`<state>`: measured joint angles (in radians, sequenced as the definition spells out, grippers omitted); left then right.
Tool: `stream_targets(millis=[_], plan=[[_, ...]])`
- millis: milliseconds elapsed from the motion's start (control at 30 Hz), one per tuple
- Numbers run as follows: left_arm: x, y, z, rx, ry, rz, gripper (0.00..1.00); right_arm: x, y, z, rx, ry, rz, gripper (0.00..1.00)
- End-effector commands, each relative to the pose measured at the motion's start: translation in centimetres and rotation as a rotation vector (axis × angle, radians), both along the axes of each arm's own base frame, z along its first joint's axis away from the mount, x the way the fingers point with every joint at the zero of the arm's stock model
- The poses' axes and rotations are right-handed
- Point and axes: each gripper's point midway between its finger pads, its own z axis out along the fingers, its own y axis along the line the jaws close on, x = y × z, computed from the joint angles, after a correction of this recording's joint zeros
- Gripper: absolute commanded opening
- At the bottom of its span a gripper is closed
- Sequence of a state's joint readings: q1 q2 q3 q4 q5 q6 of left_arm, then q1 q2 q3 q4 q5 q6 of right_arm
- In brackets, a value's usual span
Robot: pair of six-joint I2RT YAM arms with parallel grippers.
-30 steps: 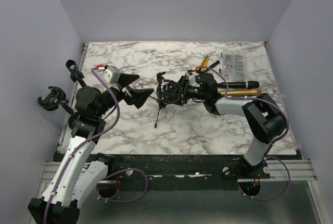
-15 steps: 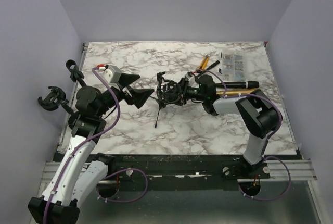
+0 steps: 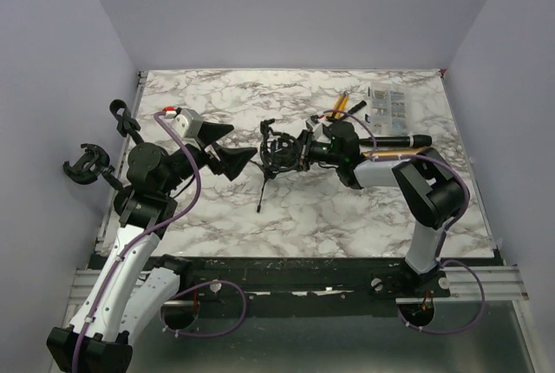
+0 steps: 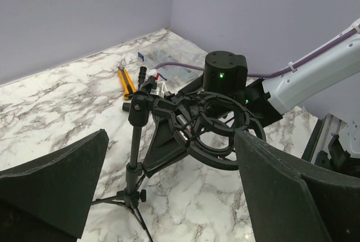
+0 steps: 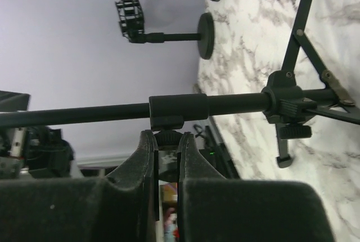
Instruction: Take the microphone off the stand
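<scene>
I am clamping right gripper point(image 5: 167, 142) on small round black knob point(image 5: 167, 137) of black tripod stand point(image 5: 84, 113), likely loosening it; left gripper point(image 3: 232, 146) idling open.

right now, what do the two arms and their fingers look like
The left arm and right arm both have white links, black joint housings and a purple cable running along them. The left fingers are broad black wedges; the right fingers are black too, with rounded tips. A green light glows on the right wrist housing.
</scene>
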<state>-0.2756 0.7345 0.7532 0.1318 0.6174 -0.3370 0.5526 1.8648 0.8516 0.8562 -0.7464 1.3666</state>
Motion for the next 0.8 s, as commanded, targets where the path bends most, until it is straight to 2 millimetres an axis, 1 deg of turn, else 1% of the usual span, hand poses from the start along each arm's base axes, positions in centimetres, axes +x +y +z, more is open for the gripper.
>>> stream_targets(millis=[0,33,133,233,333,433,533,567,600,633,667,700,767], plan=[[-0.2,-0.2,-0.1,-0.003,-0.003,-0.014,0.97,1.2,-0.6,-1.2,-0.187,-0.135,-0.032,0.0],[-0.1,-0.2,-0.1,-0.003,-0.003,-0.014,0.97,1.4,-0.9,-1.7,-0.238,-0.159,-0.043,0.0],[-0.2,-0.3,-0.1,-0.005,-0.001,-0.017,0.97,2.1,-1.9,-2.0,-0.337,-0.237,-0.073,0.0],[-0.1,-0.3,-0.2,-0.005,0.002,-0.018,0.97,2.8,-2.8,-2.6,-0.522,-0.355,-0.103,0.0],[0.0,-0.3,-0.2,-0.004,0.005,-0.019,0.97,3.2,-3.4,-2.6,-0.656,-0.459,-0.129,0.0],[0.1,-0.3,-0.3,-0.004,0.009,-0.017,0.97,3.4,-3.9,-2.2,-0.716,-0.522,-0.141,0.0],[0.2,-0.4,-0.5,-0.002,0.014,-0.019,0.97,3.4,-4.1,-1.5,-0.727,-0.556,-0.138,0.0],[0.2,-0.4,-0.6,-0.002,0.017,-0.019,0.97,3.3,-4.0,-1.3,-0.72,-0.56,-0.133,0.03],[0.3,-0.4,-0.6,-0.002,0.02,-0.019,0.97,3.1,-3.9,-0.9,-0.707,-0.563,-0.128,0.18],[0.3,-0.4,-0.7,-0.001,0.023,-0.019,0.97,2.9,-3.7,-0.7,-0.695,-0.561,-0.122,0.34],[0.4,-0.5,-0.7,0.0,0.024,-0.019,0.97,2.7,-3.6,-0.3,-0.679,-0.556,-0.122,0.46],[0.4,-0.4,-0.8,0.002,0.026,-0.018,0.97,2.5,-3.6,-0.1,-0.666,-0.553,-0.123,0.55],[0.4,-0.4,-0.8,0.002,0.025,-0.018,0.97,2.1,-3.6,0.3,-0.646,-0.54,-0.126,0.66]])
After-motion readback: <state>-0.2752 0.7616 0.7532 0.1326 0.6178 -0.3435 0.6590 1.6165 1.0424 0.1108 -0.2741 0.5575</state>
